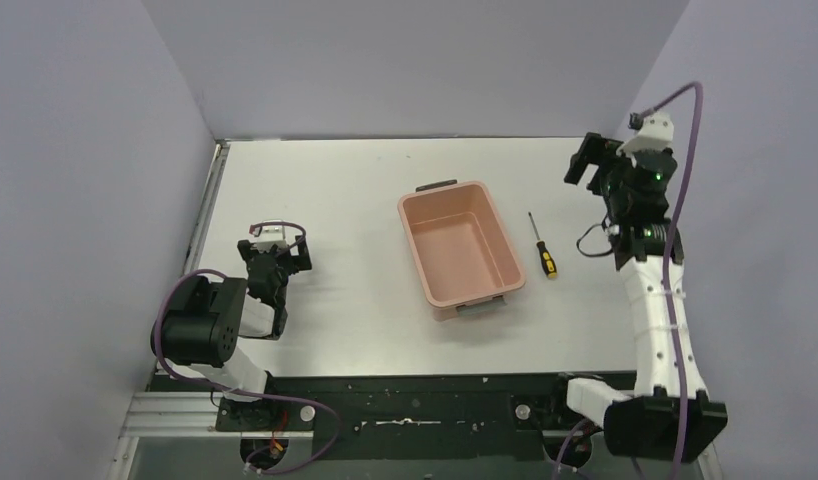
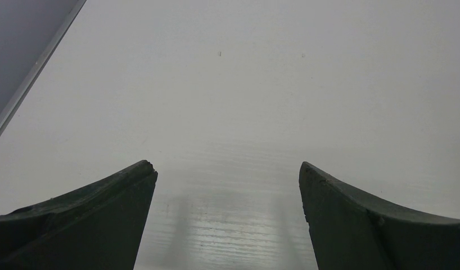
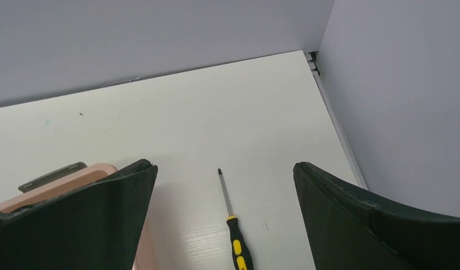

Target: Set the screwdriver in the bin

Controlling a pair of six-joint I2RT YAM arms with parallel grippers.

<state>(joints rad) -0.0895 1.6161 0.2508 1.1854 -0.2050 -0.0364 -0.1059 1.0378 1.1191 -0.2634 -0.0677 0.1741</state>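
Note:
The screwdriver, thin dark shaft and black-and-yellow handle, lies flat on the white table just right of the bin, shaft pointing away from the arms. The salmon-pink bin is empty, with a grey handle at each short end. My right gripper is open and empty, raised well above the table to the right of and beyond the screwdriver. In the right wrist view the screwdriver lies between the two fingers, and the bin's corner shows at left. My left gripper is open and empty, low at the table's left.
Purple walls close the table on the left, back and right. A metal rail runs along the left edge. The right arm's purple cable loops beside the right wall. The left wrist view shows only bare white table.

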